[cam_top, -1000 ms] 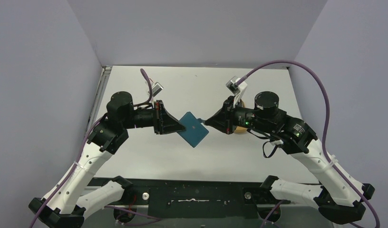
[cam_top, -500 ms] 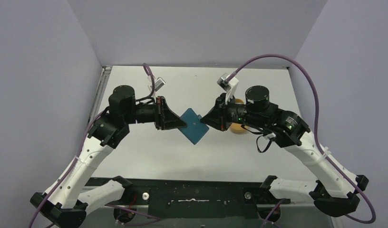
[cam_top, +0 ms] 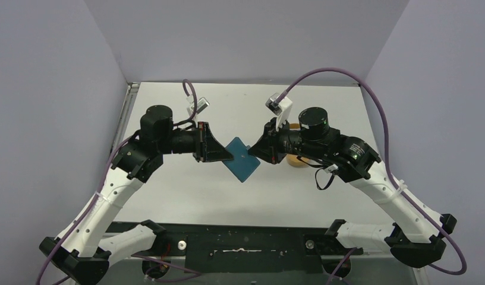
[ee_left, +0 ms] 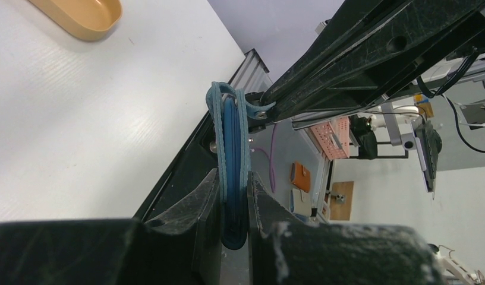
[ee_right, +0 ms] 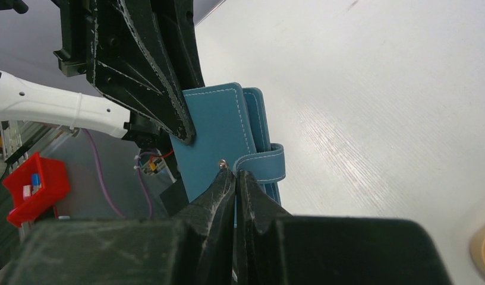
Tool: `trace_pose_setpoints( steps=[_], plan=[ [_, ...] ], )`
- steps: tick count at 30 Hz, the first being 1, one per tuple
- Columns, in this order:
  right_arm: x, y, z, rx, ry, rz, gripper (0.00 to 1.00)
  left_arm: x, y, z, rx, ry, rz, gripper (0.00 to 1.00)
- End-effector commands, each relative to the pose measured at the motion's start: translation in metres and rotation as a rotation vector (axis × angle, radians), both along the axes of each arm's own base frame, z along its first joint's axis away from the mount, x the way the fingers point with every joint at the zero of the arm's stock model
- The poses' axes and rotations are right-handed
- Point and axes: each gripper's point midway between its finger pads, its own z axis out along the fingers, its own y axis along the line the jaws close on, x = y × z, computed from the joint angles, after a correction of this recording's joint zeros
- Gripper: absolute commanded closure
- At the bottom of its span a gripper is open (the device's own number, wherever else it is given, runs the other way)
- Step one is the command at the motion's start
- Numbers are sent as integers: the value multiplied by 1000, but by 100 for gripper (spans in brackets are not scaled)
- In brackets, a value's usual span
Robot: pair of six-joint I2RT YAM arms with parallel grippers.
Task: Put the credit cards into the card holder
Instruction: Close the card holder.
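Observation:
The teal-blue card holder [cam_top: 243, 159] hangs folded shut above the table's middle, tilted like a diamond. My left gripper [cam_top: 228, 155] is shut on its left corner; in the left wrist view the card holder [ee_left: 231, 136] stands edge-on between the jaws of this gripper [ee_left: 233, 176]. My right gripper [cam_top: 254, 151] meets it from the right. In the right wrist view the right gripper [ee_right: 235, 171] is shut, pinching the end of the snap tab [ee_right: 265, 163] beside the metal stud [ee_right: 223, 161] on the card holder [ee_right: 213, 127]. The credit cards are out of view.
An orange oval tray [cam_top: 296, 161] lies on the white table behind my right wrist; its end shows in the left wrist view [ee_left: 79, 18]. Grey walls close in the left, right and back. The table's metal rail [cam_top: 126, 113] runs along the left edge.
Both arms have shifted a little toward the back with the card holder between them. My right gripper is still shut on the snap tab; the left grip is unchanged.

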Motion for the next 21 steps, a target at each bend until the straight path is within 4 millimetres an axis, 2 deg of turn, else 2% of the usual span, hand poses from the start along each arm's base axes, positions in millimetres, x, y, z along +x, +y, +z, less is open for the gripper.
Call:
trace_pose_setpoints(
  steps=[1,11,21],
  plan=[
    [5,6,-2,-8,-9,-20,100,-4,-2,34,-61,-75,-20,100],
    [3,15,-12,-56,-5,-16,100,0,-4,27,-53,-45,-12,100],
    [-1,17,-23,-107,-2,-10,100,2,-5,32,-67,-40,-4,100]
  ],
)
